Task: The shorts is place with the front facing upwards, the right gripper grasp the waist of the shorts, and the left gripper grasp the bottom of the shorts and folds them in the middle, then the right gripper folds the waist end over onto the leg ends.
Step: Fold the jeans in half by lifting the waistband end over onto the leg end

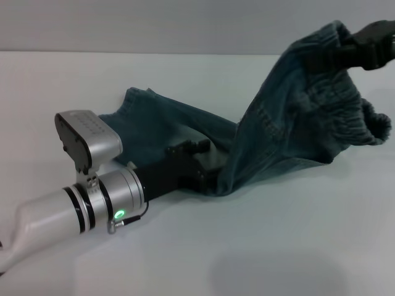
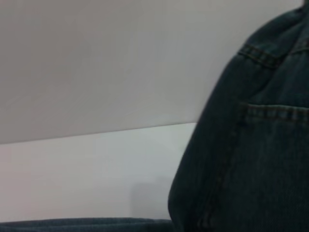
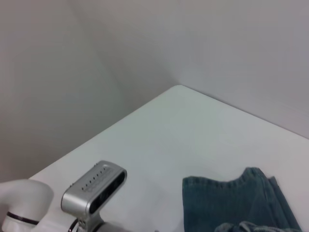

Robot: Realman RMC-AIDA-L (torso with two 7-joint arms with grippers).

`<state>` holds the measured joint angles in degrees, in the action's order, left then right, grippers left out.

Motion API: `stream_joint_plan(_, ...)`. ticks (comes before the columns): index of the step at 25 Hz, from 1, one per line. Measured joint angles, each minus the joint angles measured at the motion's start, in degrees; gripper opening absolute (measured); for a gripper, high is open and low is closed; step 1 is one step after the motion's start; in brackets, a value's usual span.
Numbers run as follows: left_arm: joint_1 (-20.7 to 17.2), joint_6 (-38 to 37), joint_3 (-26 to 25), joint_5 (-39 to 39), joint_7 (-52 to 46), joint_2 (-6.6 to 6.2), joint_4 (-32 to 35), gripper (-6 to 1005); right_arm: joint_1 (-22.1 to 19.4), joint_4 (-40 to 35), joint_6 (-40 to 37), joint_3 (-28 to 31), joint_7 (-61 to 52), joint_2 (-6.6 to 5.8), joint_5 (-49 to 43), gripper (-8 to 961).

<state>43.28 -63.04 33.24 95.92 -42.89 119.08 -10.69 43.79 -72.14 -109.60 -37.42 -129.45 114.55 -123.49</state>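
Clamping the gathered waist of the shorts (image 1: 345, 117) up in the air, jaws of the right gripper (image 1: 355, 46) closed on the ruffled band; denim hanging down from that grip in a slanting sheet toward the table (image 1: 259, 246); lying low beside the draped fabric, the left gripper (image 1: 203, 161), jaws open; leg ends (image 1: 133, 102) resting flat on the table beyond the left gripper.

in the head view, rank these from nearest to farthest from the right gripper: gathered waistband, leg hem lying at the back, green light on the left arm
From the right gripper, top right:
1. Gathered waistband, lifted, hanging just below it.
2. Leg hem, flat on the table, left of centre.
3. Green light, lower left.
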Motion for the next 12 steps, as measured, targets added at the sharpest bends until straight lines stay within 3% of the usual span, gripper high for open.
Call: stream_joint_plan(12, 0.2, -1.9, -1.1, 1.4, 0.7, 0.07, -3.8, 810, 3.5, 5.5, 6.4, -5.6, 1.6, 0.16, 0.0, 46)
